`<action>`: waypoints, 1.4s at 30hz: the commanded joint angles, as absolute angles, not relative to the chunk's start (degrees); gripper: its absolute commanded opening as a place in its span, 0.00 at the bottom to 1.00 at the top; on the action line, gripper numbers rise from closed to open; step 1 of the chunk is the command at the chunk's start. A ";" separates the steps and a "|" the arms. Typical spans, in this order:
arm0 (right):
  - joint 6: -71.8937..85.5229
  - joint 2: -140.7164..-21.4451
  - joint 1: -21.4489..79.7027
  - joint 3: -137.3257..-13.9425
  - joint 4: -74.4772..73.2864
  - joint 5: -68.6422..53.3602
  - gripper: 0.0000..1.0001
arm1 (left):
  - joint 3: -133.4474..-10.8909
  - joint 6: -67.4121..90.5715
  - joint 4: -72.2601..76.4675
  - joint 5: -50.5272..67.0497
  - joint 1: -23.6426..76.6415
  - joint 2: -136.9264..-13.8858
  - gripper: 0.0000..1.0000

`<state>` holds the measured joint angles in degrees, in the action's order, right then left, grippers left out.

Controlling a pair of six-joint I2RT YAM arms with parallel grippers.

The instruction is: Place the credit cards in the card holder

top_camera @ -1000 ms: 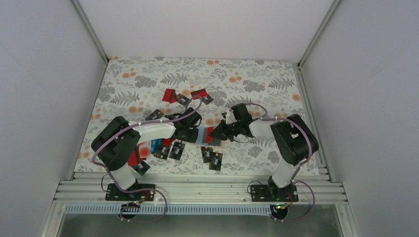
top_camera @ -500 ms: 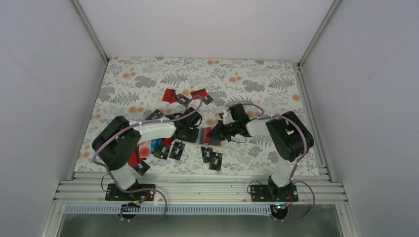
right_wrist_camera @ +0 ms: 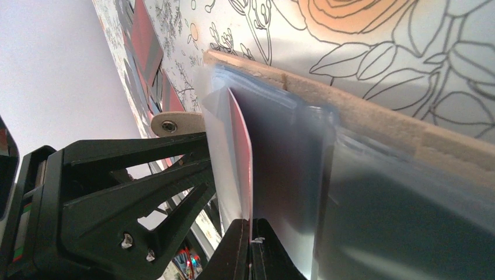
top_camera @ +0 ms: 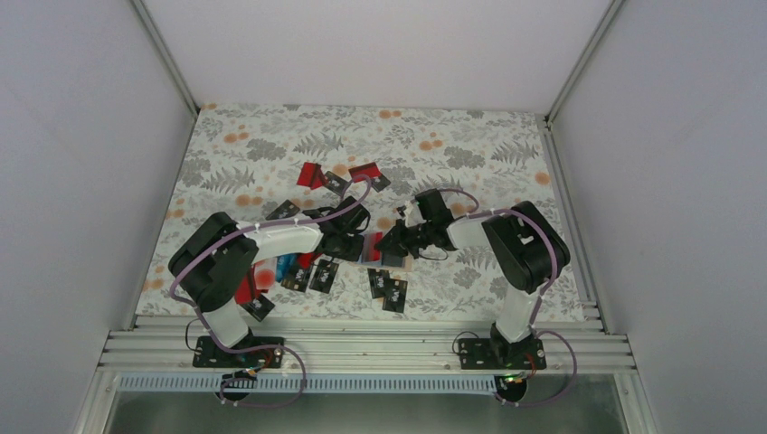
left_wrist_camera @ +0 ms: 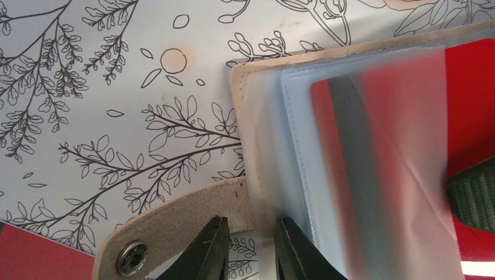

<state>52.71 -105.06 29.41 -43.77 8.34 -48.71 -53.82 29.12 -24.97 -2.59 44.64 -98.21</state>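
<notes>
One clear pocket leaf (left_wrist_camera: pixel 262 192) of the open card holder (left_wrist_camera: pixel 295 146), lying mid-worktop (top_camera: pixel 470 136), is pinched by the left end effector (left_wrist_camera: pixel 252 248). The right end effector (right_wrist_camera: pixel 251 254) is clenched on a red card (right_wrist_camera: pixel 244 151) standing edge-on among the holder's pockets. Loose black cards (top_camera: pixel 387 289) lie just nearer than the holder, red ones (top_camera: pixel 312 174) beyond it.

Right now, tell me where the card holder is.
Top view, mid-table: the card holder lies open, the left gripper pinching its edge, the right gripper holding a red card at its sleeves.
</notes>
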 commanded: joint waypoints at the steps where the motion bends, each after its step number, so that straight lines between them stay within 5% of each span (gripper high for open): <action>1: 53.95 -107.26 30.75 -44.30 9.11 -48.01 0.04 | -54.38 29.02 -24.28 -1.72 45.35 -100.14 0.23; 24: 54.85 -107.99 32.03 -43.21 10.20 -47.54 0.04 | -54.82 28.93 -24.49 -1.69 45.48 -100.46 0.23; 37: 47.01 -101.13 31.74 -46.74 -2.52 -42.65 0.28 | -55.06 28.95 -25.25 -2.71 45.53 -100.01 0.23; 42: 44.62 -100.58 31.72 -48.83 -6.10 -42.65 0.44 | -55.30 28.92 -25.67 -2.91 45.52 -99.73 0.23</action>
